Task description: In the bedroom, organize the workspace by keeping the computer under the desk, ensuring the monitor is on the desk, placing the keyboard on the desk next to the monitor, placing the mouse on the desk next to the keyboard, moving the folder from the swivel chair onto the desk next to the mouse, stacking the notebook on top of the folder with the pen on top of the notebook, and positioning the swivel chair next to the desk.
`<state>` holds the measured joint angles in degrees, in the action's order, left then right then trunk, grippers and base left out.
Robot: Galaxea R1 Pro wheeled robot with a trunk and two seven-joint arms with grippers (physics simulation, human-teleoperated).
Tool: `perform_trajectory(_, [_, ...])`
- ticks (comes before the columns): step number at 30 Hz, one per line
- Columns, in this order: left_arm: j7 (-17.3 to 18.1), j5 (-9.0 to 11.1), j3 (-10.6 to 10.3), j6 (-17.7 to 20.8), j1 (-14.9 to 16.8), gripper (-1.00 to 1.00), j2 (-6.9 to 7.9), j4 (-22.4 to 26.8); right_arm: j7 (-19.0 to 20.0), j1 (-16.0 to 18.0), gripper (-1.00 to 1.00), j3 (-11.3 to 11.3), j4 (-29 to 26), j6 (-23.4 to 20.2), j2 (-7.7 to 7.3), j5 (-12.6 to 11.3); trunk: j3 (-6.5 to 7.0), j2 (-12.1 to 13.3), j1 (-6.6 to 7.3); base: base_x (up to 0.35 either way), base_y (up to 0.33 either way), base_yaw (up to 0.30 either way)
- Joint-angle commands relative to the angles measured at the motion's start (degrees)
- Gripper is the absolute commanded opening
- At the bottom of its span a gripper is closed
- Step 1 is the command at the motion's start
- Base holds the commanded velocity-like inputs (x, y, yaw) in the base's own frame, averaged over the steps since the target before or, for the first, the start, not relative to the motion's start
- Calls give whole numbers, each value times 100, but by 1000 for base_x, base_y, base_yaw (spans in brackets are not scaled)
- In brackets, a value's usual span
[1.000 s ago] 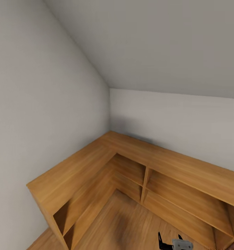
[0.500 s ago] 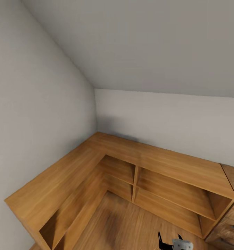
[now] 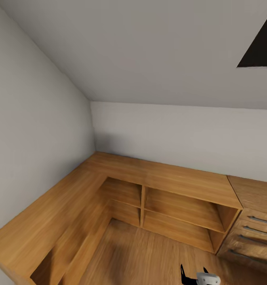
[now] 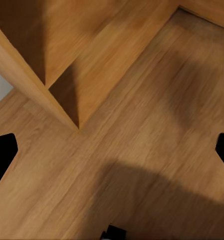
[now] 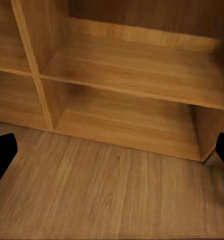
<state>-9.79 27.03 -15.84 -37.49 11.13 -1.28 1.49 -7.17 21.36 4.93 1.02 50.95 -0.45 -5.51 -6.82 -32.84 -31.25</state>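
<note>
From my head camera I look into a corner of grey walls (image 3: 42,130) under a sloped ceiling (image 3: 149,47). An L-shaped wooden counter (image 3: 165,178) wraps the corner from 8 o'clock round to 3 o'clock, with open shelves (image 3: 181,209) beneath it. At 4 o'clock a drawer unit (image 3: 254,231) with long bar handles butts against the counter's end. A dark opening (image 3: 260,47) cuts the ceiling at 2 o'clock. At 5 o'clock, low over the wood floor (image 3: 149,257), sits a black and grey part of my right arm (image 3: 199,277); I cannot tell from here how its fingers stand. None of the desk things are before me.

My left wrist camera looks down on floor (image 4: 141,150) and a shelf divider's edge (image 4: 37,90). My left gripper (image 4: 112,150) is spread wide, fingertips (image 4: 1,152) at opposite borders, nothing between them.

My right wrist camera faces the open shelf bays (image 5: 131,75) above floor. My right gripper (image 5: 112,152) is likewise parted wide, fingertips (image 5: 1,152) far apart, holding nothing.
</note>
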Motion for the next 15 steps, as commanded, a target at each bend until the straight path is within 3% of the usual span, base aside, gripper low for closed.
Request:
perform_trajectory(1, [-39,19,-50,-13,3,100,2,0,-4,8,100,52,11,20,1,-55,-10,-9,-2,-6,151,-291])
perform_trajectory(15, [-40,21,-50,-13,3,100,6,0,-4,8,100,52,11,15,1,-55,-10,-9,-2,-7,177,-291])
